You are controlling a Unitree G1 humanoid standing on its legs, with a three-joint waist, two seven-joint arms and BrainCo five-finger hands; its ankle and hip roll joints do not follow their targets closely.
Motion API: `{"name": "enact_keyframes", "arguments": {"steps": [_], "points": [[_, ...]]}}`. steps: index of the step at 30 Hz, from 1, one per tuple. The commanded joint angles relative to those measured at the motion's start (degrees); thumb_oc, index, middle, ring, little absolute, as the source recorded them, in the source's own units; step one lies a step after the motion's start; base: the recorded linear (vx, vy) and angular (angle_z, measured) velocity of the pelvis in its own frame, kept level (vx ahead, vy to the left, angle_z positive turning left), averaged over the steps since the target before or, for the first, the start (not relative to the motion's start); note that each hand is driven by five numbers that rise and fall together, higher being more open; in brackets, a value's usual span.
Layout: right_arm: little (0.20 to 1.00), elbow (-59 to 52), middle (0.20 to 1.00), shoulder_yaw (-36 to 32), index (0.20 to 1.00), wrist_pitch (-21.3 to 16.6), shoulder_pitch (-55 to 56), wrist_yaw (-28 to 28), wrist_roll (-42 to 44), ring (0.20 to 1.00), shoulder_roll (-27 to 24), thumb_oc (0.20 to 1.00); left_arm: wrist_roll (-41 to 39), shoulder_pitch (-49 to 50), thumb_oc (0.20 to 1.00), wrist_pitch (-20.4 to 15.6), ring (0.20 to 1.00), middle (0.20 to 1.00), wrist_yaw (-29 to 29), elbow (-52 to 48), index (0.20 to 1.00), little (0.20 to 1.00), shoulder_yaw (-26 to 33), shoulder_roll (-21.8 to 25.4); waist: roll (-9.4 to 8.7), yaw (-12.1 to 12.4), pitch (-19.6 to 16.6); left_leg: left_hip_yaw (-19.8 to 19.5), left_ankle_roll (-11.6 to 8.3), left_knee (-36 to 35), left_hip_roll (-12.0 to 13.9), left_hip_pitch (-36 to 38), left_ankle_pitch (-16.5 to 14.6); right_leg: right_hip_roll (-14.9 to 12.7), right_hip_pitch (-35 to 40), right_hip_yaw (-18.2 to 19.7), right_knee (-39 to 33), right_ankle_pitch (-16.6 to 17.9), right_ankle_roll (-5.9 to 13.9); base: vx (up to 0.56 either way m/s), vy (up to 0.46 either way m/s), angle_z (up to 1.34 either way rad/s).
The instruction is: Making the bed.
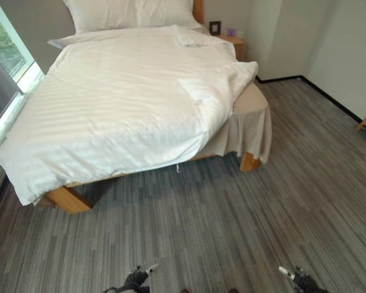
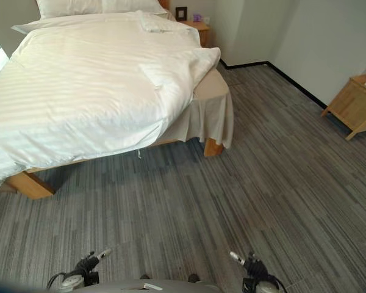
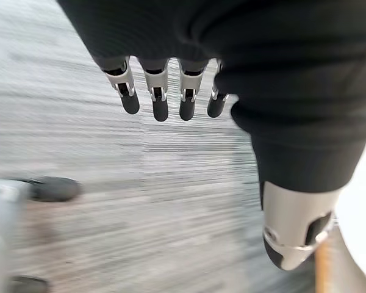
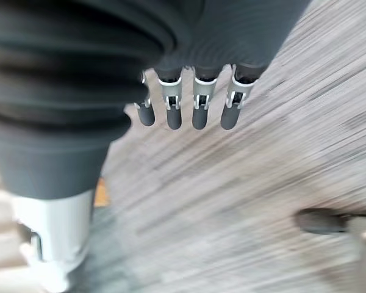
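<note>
A bed on a wooden frame (image 1: 67,198) stands ahead, covered by a white striped duvet (image 1: 122,104). The duvet hangs low over the near left corner and is folded back at the near right corner, baring the beige bed skirt (image 1: 250,125). White pillows (image 1: 134,12) lie at the head. My left hand (image 3: 158,97) and right hand (image 4: 195,104) hang low over the carpet, well short of the bed. Both have straight fingers and hold nothing. They also show as the left hand (image 1: 137,278) and right hand (image 1: 296,278) at the lower edge.
Grey striped carpet (image 1: 232,207) spreads between me and the bed. A wooden nightstand (image 1: 235,41) stands at the head's right side. A wooden cabinet (image 2: 354,104) is against the right wall. A window (image 1: 6,55) runs along the left.
</note>
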Motion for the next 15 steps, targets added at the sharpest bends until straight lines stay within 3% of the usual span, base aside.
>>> {"name": "enact_keyframes", "arguments": {"steps": [1,8,10,11,15], "points": [[1.0,-2.84,1.0,-2.02,1.0,-2.93,-2.58,-1.48,3.95,1.0,-2.15,1.0,-5.37,-5.22,1.0,-3.26,1.0,1.0,1.12,-0.7,1.0,1.0,-1.01,0.61,-0.24,-0.54,0.38,3.24,0.11,0.43,-1.16,-0.61,0.1,-2.82,-0.34,-4.03,1.47,0.99,3.12,0.0,0.0,0.0],[1.0,-14.43,1.0,-3.03,1.0,-4.37,-2.54,-2.28,3.24,1.0,-2.82,1.0,-7.81,-6.18,1.0,-4.78,1.0,1.0,0.92,-13.74,1.0,1.0,-2.4,2.06,0.01,-0.97,0.63,3.56,0.18,0.43,-1.13,-0.76,0.05,-3.06,-0.57,-3.84,1.5,1.29,3.29,0.0,0.003,-0.01],[1.0,-16.07,1.0,-3.31,1.0,-4.93,-2.51,-2.5,4.6,1.0,-2.35,1.0,-8.06,-6.01,1.0,-4.97,1.0,1.0,1.1,-15.1,1.0,1.0,-2.52,2.14,0.04,-1.02,0.73,3.59,0.2,0.43,-1.11,-0.78,0.06,-3.08,-0.64,-3.77,1.52,1.3,3.3,0.0,0.008,-0.02],[1.0,-18.97,1.0,-4.02,1.0,-6.58,-1.86,-1.93,9.44,1.0,-0.51,1.0,-8.08,-5.57,1.0,-5.55,1.0,1.0,1.29,-17.35,1.0,1.0,-2.71,2.22,0.13,-1.28,0.97,3.74,0.27,0.43,-1.14,-0.91,0.04,-3.11,-0.8,-3.67,1.56,1.33,3.34,-0.01,0.011,-0.05],[1.0,-21.67,1.0,-3.9,1.0,-7.28,-0.9,-1.7,10.07,1.0,0.47,1.0,-7.34,-5.0,1.0,-6.12,1.0,1.0,2.07,-19.85,1.0,1.0,-2.49,2.62,0.15,-1.38,1.17,3.86,0.32,0.43,-1.21,-0.96,0.0,-3.17,-0.99,-3.56,1.61,1.44,3.4,0.0,0.012,-0.07]]}}
